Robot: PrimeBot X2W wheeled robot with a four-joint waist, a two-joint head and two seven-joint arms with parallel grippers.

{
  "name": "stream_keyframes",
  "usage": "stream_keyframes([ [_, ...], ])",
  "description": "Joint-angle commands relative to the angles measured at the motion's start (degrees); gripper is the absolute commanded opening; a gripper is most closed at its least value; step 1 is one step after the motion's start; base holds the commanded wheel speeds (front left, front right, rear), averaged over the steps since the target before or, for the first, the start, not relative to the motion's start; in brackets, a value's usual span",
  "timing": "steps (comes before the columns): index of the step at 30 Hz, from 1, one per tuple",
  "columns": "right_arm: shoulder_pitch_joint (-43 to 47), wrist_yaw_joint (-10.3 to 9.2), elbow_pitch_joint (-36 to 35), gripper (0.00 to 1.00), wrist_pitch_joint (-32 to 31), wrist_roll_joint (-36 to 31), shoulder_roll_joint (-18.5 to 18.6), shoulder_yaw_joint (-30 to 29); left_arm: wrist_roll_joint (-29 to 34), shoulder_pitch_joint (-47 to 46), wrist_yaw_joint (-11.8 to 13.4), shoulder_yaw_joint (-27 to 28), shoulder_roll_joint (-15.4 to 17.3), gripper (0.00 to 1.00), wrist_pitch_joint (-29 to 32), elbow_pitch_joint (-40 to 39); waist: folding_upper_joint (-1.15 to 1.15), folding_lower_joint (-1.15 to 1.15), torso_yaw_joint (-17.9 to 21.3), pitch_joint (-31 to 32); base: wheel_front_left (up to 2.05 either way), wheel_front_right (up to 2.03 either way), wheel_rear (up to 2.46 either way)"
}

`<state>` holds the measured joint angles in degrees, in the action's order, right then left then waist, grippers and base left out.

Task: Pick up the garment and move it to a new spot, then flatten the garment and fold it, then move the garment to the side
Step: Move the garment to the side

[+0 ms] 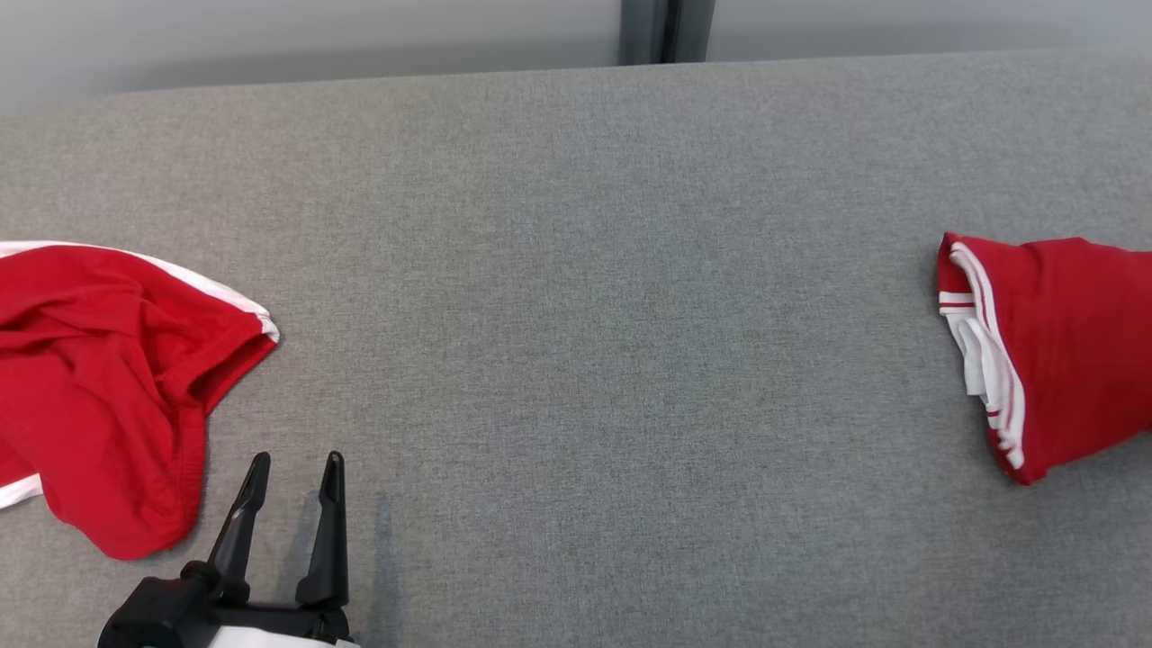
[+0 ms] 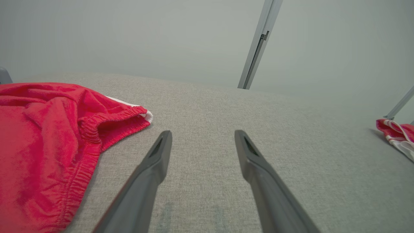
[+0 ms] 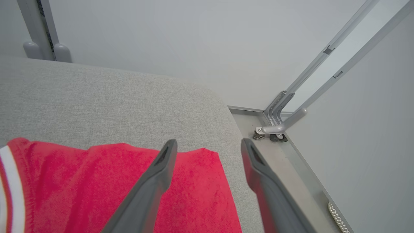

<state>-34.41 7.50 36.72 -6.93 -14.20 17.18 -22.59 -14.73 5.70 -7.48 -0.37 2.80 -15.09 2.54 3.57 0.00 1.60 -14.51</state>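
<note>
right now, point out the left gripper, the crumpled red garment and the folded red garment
left gripper (image 1: 298,461), head view, midway between its fingertips
crumpled red garment (image 1: 99,396), head view, middle of its rumpled cloth
folded red garment (image 1: 1075,351), head view, plain red top face

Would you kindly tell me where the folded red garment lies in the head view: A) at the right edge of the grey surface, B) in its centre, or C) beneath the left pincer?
A: the folded red garment lies at the right edge of the grey surface, apart from the left pincer.
</note>
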Motion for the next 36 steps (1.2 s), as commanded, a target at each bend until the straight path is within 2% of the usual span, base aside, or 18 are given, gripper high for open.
stream_keyframes([
  [1, 1.48, -0.01, -2.09, 1.00, 1.37, 0.21, -0.77, -0.22, 0.11, 0.59, -0.09, 0.46, 0.20, 1.00, -0.08, -0.16, 0.00, 0.00, -0.03, 0.41, 0.00, 0.00, 0.00],
  [6, 6.20, -0.01, -11.21, 1.00, 8.19, 3.02, -4.23, 2.48, -0.79, 1.93, -0.09, 1.33, 0.19, 1.00, -0.08, -0.23, 0.00, 0.00, 0.13, 2.18, 0.00, 0.00, 0.00],
  [13, 19.09, -0.01, -22.84, 1.00, 20.80, 10.31, -6.93, 12.30, -1.80, 3.23, -0.09, 3.31, 0.21, 1.00, -0.08, 0.44, 0.00, 0.00, 0.10, 6.12, 0.00, 0.00, 0.00],
  [21, 35.57, -0.01, -33.88, 1.00, 22.05, 13.97, -11.99, 13.97, -0.92, 4.23, -0.07, 4.24, 0.18, 1.00, -0.08, 2.12, 0.00, 0.00, -0.98, 10.19, 0.00, 0.00, 0.00],
  [28, 42.43, -0.01, -34.77, 1.00, 22.06, 15.51, -14.31, 13.44, 0.38, 3.09, -0.05, 4.63, 0.22, 1.00, -0.08, 4.30, 0.00, 0.00, -1.08, 10.52, 0.00, 0.00, 0.00],
  [36, 43.00, -0.01, -33.00, 1.00, 22.07, 17.83, -14.23, 14.67, 0.92, 3.01, -0.07, 4.73, 0.20, 1.00, -0.08, 5.32, 0.00, 0.00, -0.93, 10.73, 0.00, 0.00, 0.00],
])
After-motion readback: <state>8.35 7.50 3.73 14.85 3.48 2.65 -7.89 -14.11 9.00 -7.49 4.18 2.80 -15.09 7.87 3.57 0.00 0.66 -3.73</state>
